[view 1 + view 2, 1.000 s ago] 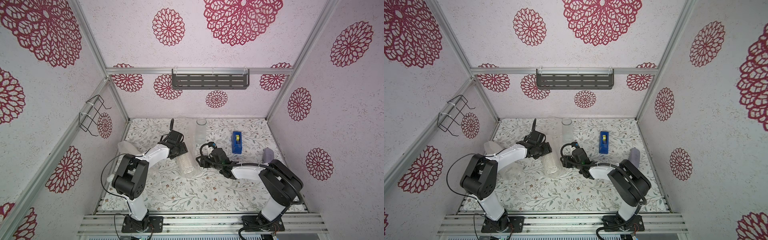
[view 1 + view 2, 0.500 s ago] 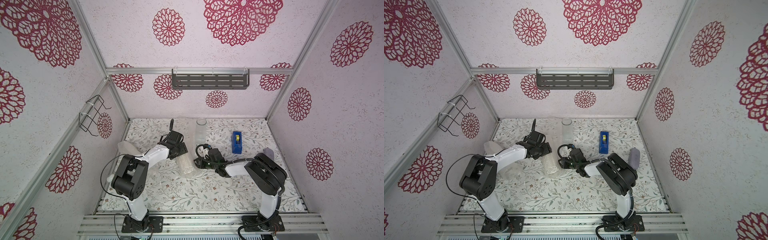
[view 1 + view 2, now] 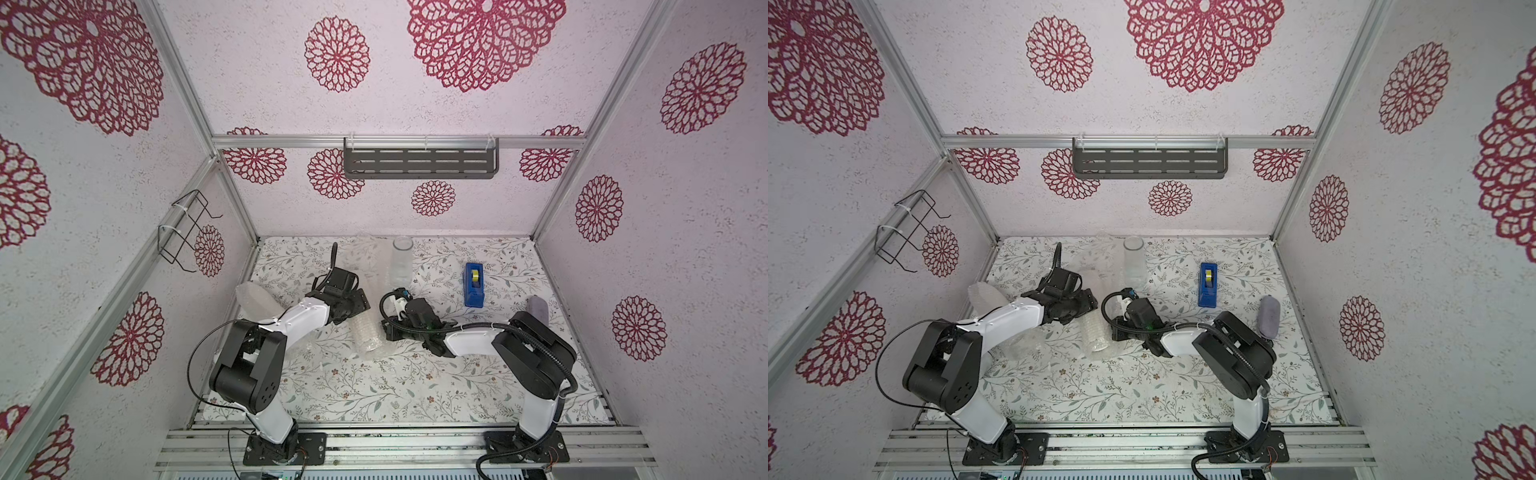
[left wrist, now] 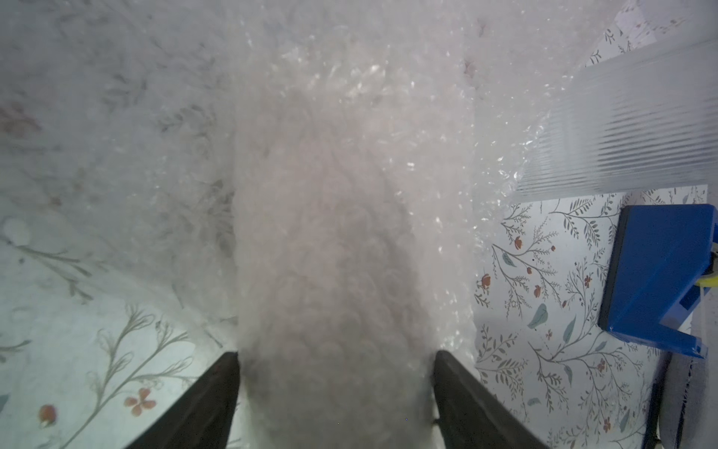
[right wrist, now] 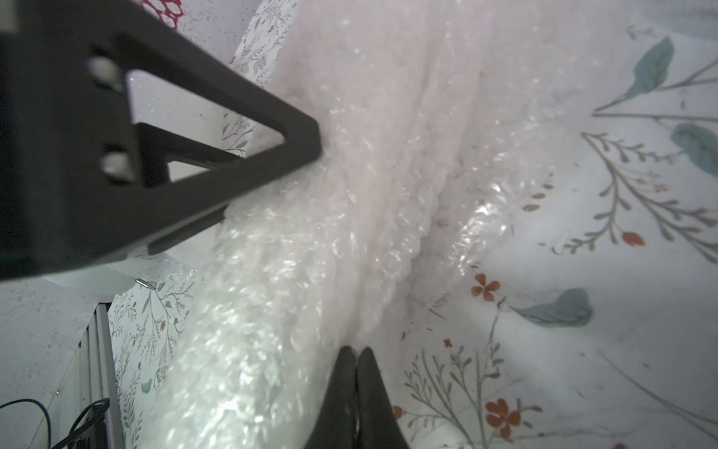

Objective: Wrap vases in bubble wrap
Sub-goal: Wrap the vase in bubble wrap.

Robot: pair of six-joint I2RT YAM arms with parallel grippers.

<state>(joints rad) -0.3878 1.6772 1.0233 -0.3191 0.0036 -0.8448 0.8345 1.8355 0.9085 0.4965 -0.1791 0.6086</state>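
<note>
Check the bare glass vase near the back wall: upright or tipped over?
Upright. The glass vase stands on its base on the table, round mouth facing up in both top views.

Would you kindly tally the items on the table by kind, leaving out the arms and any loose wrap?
bubble-wrapped bundles: 2
bare clear vase: 1
blue tape dispenser: 1
greyish-purple object: 1
Total: 5
</note>
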